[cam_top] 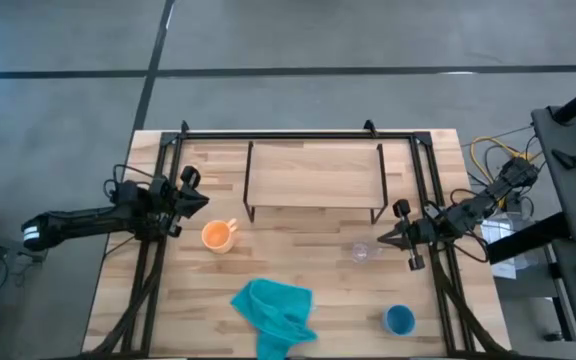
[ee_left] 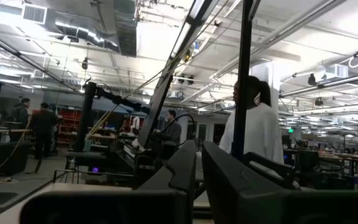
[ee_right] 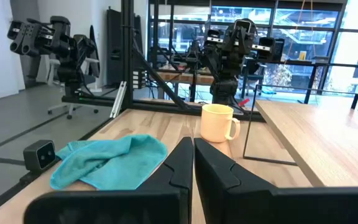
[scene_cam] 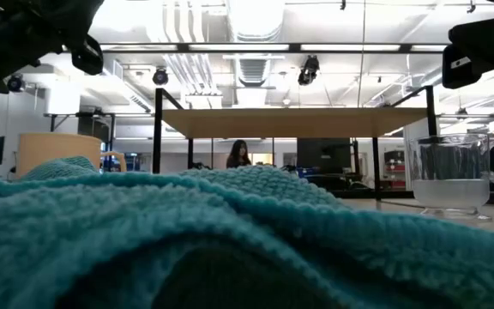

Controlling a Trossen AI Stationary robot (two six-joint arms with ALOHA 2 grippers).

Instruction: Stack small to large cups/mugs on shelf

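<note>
Top-down, the shelf [cam_top: 313, 178] sits upper centre with a bare board; the orange mug [cam_top: 217, 235] stands just below its left corner, handle up-right; the clear glass cup [cam_top: 362, 252] is below the right legs; the blue cup [cam_top: 399, 319] waits lower right, beside the teal cloth [cam_top: 273, 312] at bottom centre; the left gripper [cam_top: 190, 198] hovers up-left of the mug, fingers pressed together; the right gripper [cam_top: 389, 240] hangs just right of the glass, fingers pressed together, holding nothing.
</note>
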